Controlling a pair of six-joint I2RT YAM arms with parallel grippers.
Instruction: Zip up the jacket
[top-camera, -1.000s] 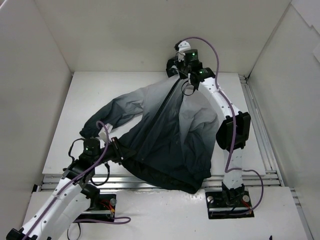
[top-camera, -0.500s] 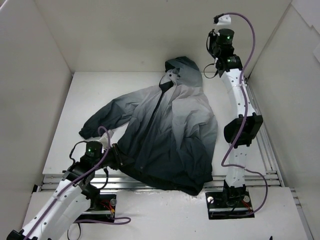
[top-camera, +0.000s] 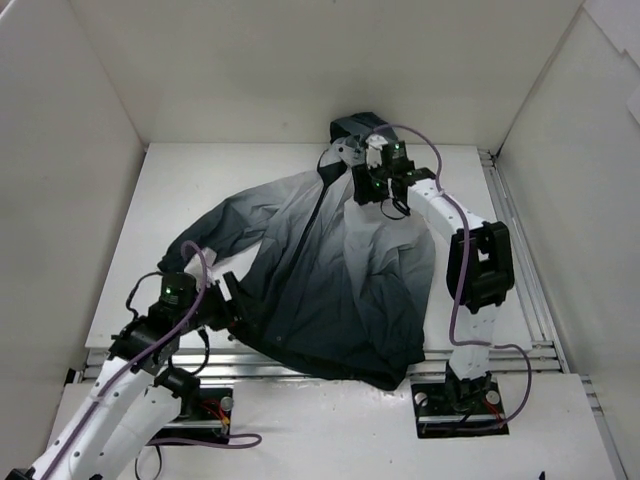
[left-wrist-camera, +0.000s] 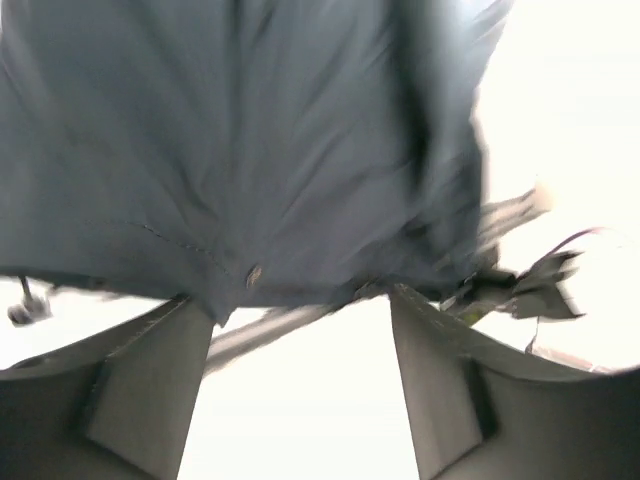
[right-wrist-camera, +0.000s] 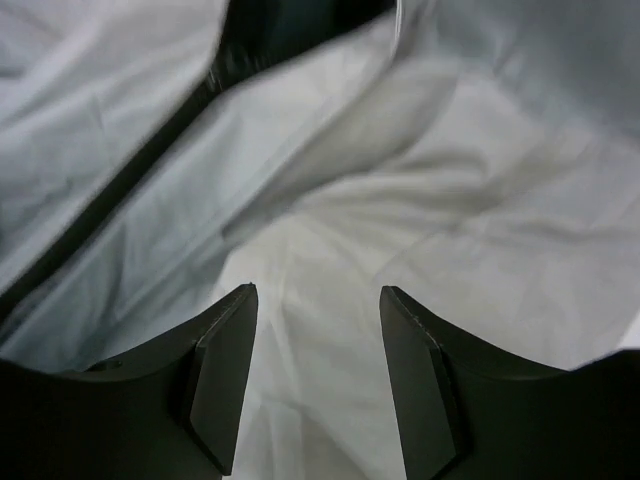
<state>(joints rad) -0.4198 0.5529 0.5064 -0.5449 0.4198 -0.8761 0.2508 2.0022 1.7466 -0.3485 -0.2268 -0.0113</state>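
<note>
The jacket (top-camera: 340, 270) lies spread front-up on the white table, hood (top-camera: 355, 128) at the back wall, light grey at the shoulders and dark at the hem. Its dark zipper (top-camera: 315, 205) runs down from the collar. My right gripper (top-camera: 380, 192) hovers open over the light grey upper chest (right-wrist-camera: 420, 170), just right of the zipper (right-wrist-camera: 140, 170), with nothing between its fingers (right-wrist-camera: 225, 380). My left gripper (top-camera: 228, 298) stands open at the hem's left corner. In the left wrist view, the dark hem (left-wrist-camera: 250, 170) lies just beyond the fingers (left-wrist-camera: 150, 385), bare table between them.
White walls (top-camera: 80, 150) close in the table on three sides. Aluminium rails (top-camera: 130, 358) run along the near edge and another rail (top-camera: 512, 230) along the right. The jacket's hem hangs over the near rails. The left sleeve (top-camera: 215, 230) stretches toward the left.
Both grippers have opened. The right arm swung from high at the back wall down over the jacket's upper chest. The left gripper let go of the hem and shifted slightly.
</note>
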